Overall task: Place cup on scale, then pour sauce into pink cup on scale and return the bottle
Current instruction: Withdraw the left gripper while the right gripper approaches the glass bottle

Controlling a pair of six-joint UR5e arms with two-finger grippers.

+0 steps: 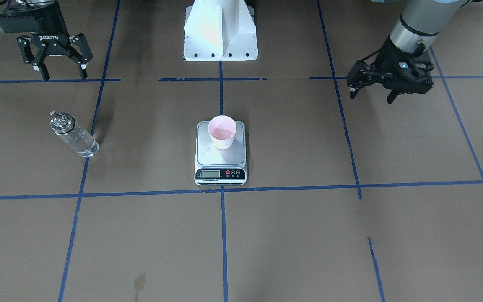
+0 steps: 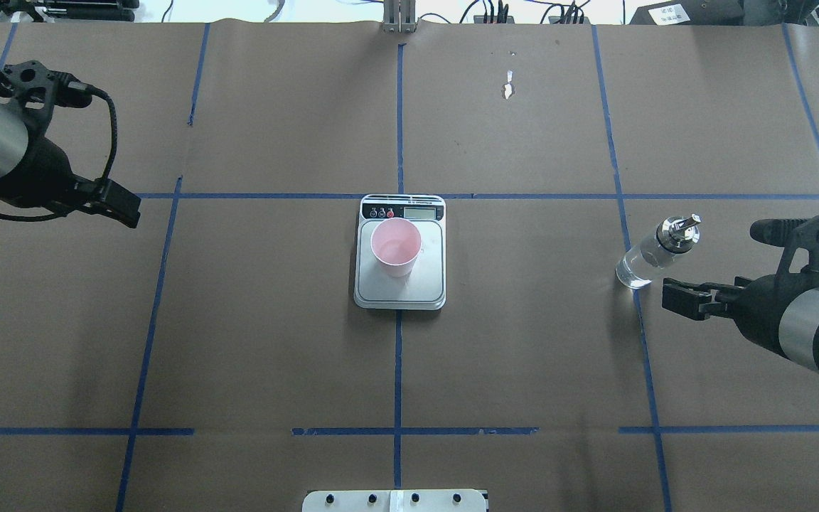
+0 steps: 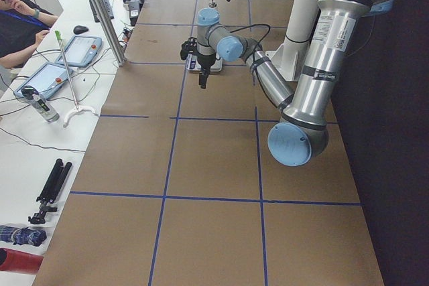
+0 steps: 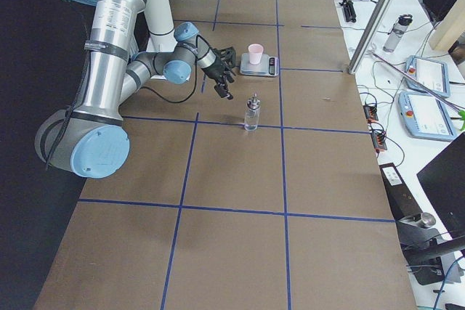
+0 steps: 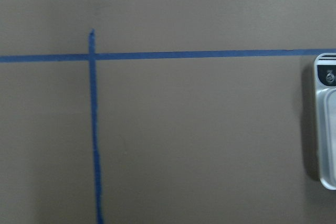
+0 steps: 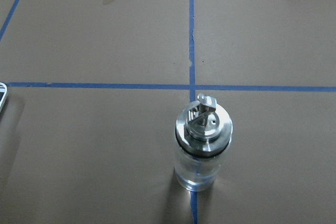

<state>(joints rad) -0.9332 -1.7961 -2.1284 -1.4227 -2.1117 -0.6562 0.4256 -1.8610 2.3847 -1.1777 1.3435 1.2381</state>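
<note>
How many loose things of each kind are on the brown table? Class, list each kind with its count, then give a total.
cup: 1
scale: 1
bottle: 1
Total: 3

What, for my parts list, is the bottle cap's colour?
Shiny silver; the cap shows best in the right wrist-mounted view.

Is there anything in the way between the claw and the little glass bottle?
No, nothing visible. The right claw hangs open close to the bottle, with only brown table between them.
</note>
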